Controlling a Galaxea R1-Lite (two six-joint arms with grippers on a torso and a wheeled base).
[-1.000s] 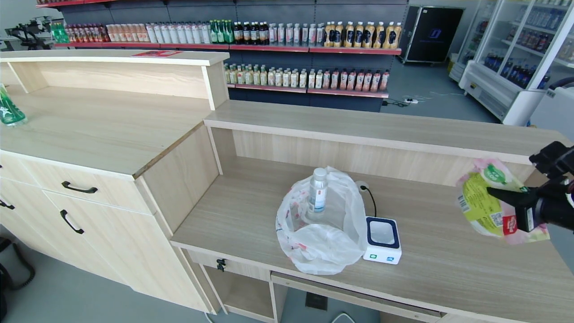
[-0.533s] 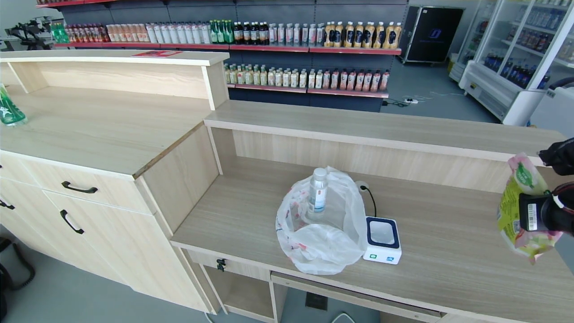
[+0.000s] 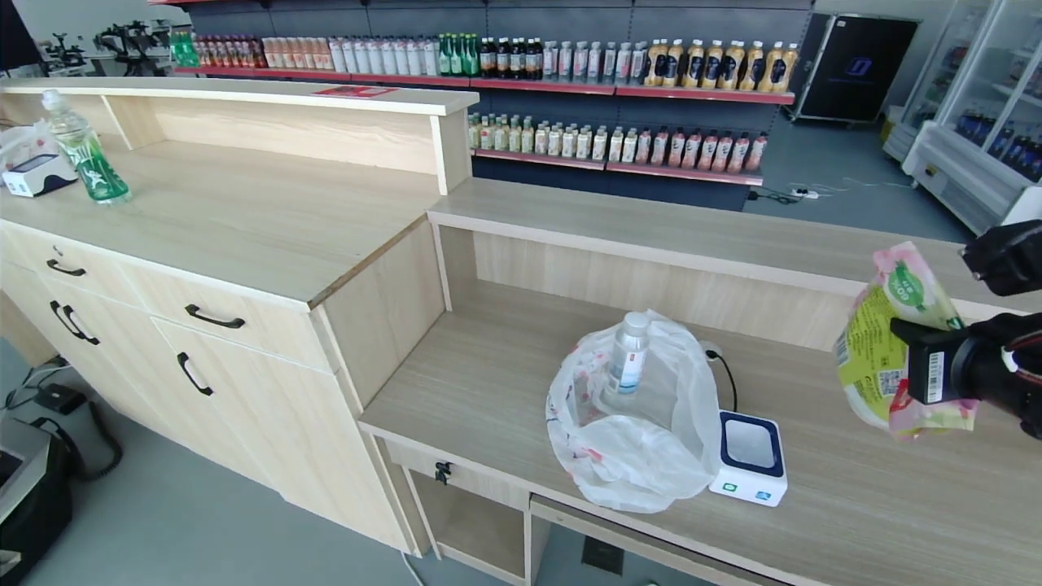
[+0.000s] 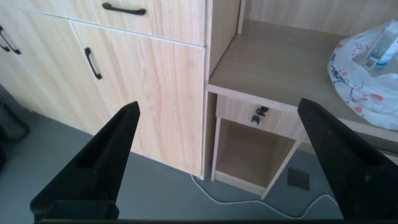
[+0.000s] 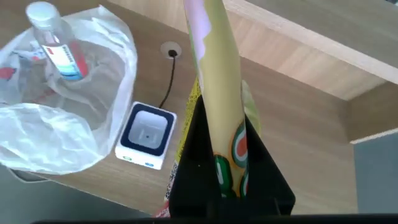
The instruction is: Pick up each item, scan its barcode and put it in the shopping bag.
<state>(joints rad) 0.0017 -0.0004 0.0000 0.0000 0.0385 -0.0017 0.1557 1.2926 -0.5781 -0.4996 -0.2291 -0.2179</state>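
Green bottle (image 3: pixel 85 150): you find it standing upright at the far left of the upper counter (image 3: pixel 244 220), just beside a small white device (image 3: pixel 32 173).
Left gripper (image 4: pixel 217 107): your left fingers are spread wide with nothing between them. They are held well higher than the counter, above the grey floor.
Shopping bag (image 3: pixel 631 443): it sits open on the lower counter (image 3: pixel 855 505), mouth up, its plastic crumpled toward the front edge.
Clear bottle (image 3: pixel 628 354): you see it upright inside the bag, toward the back.
Scanner (image 3: pixel 750 458): it is flat on the lower counter, touching the bag's right side. Its black cable (image 3: pixel 727 374) runs back to a hole in the counter.
Snack packet (image 3: pixel 891 342): your yellow-green and pink packet is in the air above the lower counter, well apart from the scanner and to its right, standing on edge.
Right gripper (image 3: pixel 916 350): your right fingers are clamped on the packet's lower half, one on each face.
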